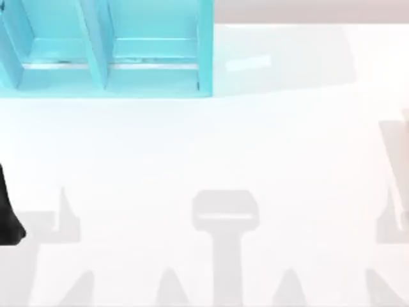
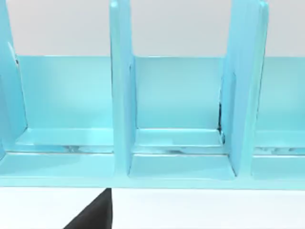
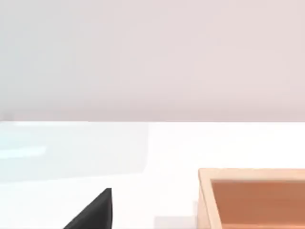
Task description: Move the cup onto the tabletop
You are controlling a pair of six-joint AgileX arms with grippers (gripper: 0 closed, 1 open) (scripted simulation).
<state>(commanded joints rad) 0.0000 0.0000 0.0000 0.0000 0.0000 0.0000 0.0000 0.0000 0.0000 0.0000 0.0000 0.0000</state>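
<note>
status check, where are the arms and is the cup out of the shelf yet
Left arm parked at table's left edge, fingers unclear. Turquoise shelf compartments look bare; cup not spotted. Tabletop open; wooden box near right wrist.

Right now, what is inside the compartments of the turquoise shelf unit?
In the left wrist view the two fully shown compartments of the turquoise shelf unit hold nothing, just bare floors and back walls. No cup appears there. The compartments cut off at the picture's edges cannot be checked.
</note>
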